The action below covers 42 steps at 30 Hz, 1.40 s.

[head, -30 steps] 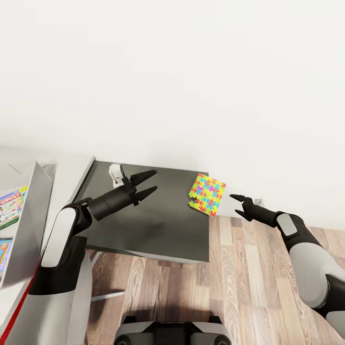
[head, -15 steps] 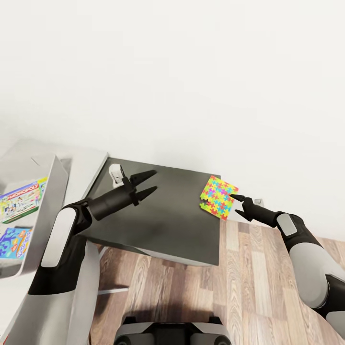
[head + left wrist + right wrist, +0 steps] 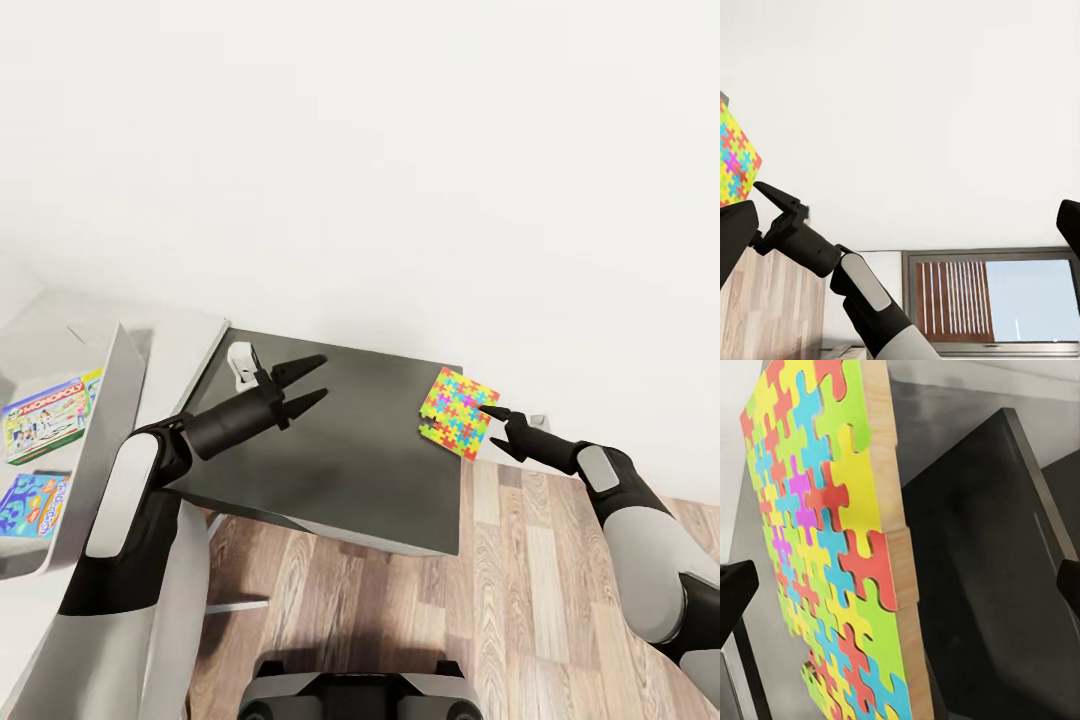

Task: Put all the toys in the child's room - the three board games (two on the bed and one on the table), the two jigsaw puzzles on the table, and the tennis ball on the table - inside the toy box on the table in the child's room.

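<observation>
We see the toy box (image 3: 95, 420) at far left holding two board games (image 3: 45, 415). Jigsaw puzzle (image 3: 458, 411), multicoloured, wood-edged, lies flat, jutting over the dark panel's (image 3: 340, 470) right edge. Right gripper (image 3: 497, 418) fingertips are close to it, spread wide; left gripper (image 3: 305, 382) spread, empty.

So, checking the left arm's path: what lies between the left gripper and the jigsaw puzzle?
Nothing: in the head view, left gripper to jigsaw puzzle shows bare dark desk panel.

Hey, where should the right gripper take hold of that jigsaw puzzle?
Probably by the thin wooden edge facing the right gripper, coming from the robot's right. The jigsaw puzzle lies flat, jutting over the dark panel's right edge, so the fingers could straddle the sheet, one on each face.
</observation>
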### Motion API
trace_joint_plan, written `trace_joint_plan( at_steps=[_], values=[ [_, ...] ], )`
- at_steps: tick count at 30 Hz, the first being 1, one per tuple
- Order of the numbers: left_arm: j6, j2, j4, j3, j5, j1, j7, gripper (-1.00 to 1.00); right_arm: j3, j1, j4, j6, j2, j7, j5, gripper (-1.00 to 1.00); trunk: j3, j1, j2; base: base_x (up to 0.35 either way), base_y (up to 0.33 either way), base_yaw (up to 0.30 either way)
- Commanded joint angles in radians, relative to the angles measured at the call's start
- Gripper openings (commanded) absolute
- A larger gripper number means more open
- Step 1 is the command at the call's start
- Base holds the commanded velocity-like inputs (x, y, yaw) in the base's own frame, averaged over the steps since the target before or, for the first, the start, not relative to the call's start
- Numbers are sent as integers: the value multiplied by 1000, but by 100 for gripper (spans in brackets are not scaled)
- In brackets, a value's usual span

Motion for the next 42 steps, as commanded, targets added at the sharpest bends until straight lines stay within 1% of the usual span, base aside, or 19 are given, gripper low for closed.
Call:
trace_joint_plan(
  at_steps=[1,10,24,42],
  values=[
    [3,0,0,1,6,-1,5,100,-5,-1,0,6,1,3,2,100,-1,1,-2,0,0,9],
    [3,0,0,1,6,-1,5,100,-5,-1,0,5,1,3,2,100,-1,1,-2,0,0,12],
    [3,0,-1,1,6,0,5,100,-6,-1,0,5,1,3,2,100,-1,1,-2,0,0,82],
    [3,0,-1,-2,6,0,5,100,-6,-1,0,7,3,3,2,100,-1,1,-2,0,0,12]
  ],
)
